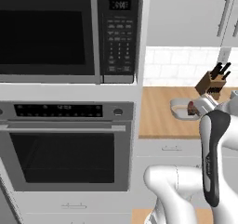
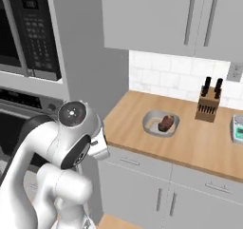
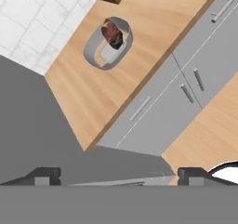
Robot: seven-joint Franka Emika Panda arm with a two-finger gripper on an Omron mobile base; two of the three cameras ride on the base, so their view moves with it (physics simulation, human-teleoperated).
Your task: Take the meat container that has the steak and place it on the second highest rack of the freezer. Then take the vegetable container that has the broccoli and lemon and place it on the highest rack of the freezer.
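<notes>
On the counter: you have a grey meat container [image 2: 161, 123] resting flat on the wooden counter [image 2: 190, 142], with the steak [image 2: 165, 122] lying inside it toward one end.
Steak: you see a small reddish-brown slab, much smaller than its tray; in the hand view it sits at the upper end of the tray [image 3: 108, 42].
Knife block: it stands on the counter near the container, toward the tiled wall [image 2: 209, 105].
Claw: your gripper [image 3: 118, 176] is released, its two dark tips standing wide apart with nothing between them, well away from the container.
Arm: your white arm is folded up in front of the cabinets, beside the counter's front edge.
Oven: a black-glass wall oven [image 1: 65, 146] with a microwave [image 1: 69, 32] above it fills the wall left of the counter.
Cabinets: grey doors with bar handles run below the counter [image 2: 161, 195].
</notes>
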